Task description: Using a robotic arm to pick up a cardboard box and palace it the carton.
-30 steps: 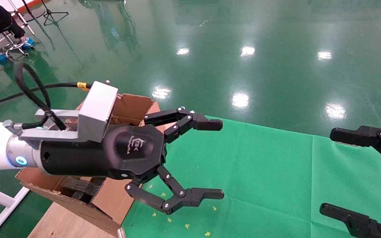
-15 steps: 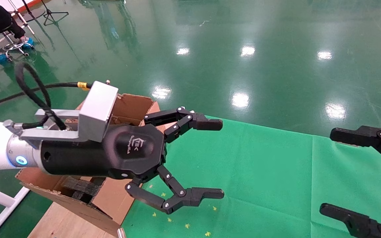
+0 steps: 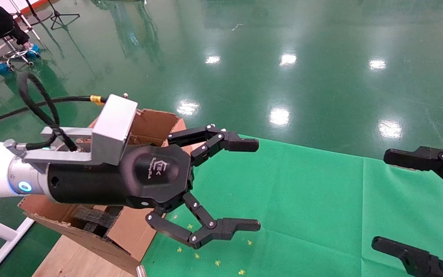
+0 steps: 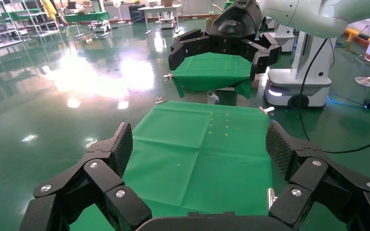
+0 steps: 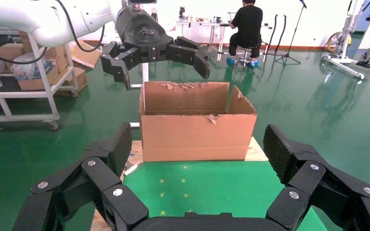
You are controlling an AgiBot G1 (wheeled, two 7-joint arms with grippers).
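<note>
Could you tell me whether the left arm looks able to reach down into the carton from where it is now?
Probably yes. The left gripper hangs open, empty, above the carton's edge; the flaps stand open and dark pieces show between them.

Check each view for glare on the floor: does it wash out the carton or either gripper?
Head view: bright lamp reflections dot the glossy floor, clear of the carton and left gripper. Left wrist view: a broad glare patch on the floor, beside the green cloth. Right wrist view: carton evenly lit, right gripper unaffected.
</note>
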